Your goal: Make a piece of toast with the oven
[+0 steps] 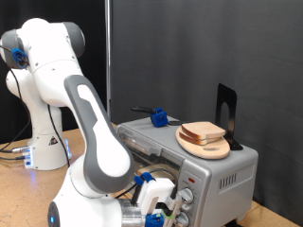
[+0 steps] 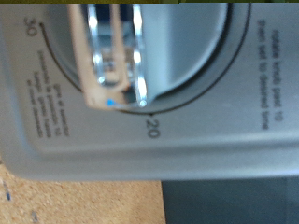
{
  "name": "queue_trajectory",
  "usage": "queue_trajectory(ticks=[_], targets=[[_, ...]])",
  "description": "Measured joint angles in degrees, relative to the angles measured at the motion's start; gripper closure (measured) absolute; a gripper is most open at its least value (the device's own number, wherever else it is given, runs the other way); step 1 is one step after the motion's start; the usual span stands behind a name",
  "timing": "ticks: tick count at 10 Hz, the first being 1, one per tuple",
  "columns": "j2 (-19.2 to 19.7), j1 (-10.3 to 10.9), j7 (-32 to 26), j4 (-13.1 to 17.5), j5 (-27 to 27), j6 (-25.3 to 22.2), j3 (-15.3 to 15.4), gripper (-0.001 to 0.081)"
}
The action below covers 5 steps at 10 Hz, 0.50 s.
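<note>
The tool [image 1: 163,210] sits low at the front of the oven [image 1: 213,170], right against the control panel where the round knobs [image 1: 187,198] are; the white arm [image 1: 90,123] curves down to it from the base on the tabletop [image 1: 19,189]. In the wrist view the two fingers [image 2: 98,56] reach onto a timer knob [image 2: 177,47], with the grey panel around it printed with a dial arc and the numbers 20 and 30, plus small lettering too blurred to read in full. The fingers stand close together over the knob's raised grip, yet the blur keeps me from telling whether they are clamped on it or merely beside it, so I cannot tell how the tool stands. The two pieces of toast [image 1: 203,131] are well above and behind the tool, lying on a round wooden plate [image 1: 205,148] on top of the oven, apart from the tool. Beside the plate stands a black upright bracket [image 1: 226,113], and a blue-handled object [image 1: 159,117] lies on the oven's top farther from it. A strip of tan tabletop [image 2: 75,201] shows below the panel in the wrist view.
</note>
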Motion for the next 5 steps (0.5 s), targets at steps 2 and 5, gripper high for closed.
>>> queue_trajectory(ticks=[2, 5], targets=[[-0.1, -1.2, -4.5, -1.1, 4.3, -0.5, 0.7, 0.0719], [-1.1, -4.3, -7.9, -2.1, 9.7, -4.0, 1.6, 0.073]])
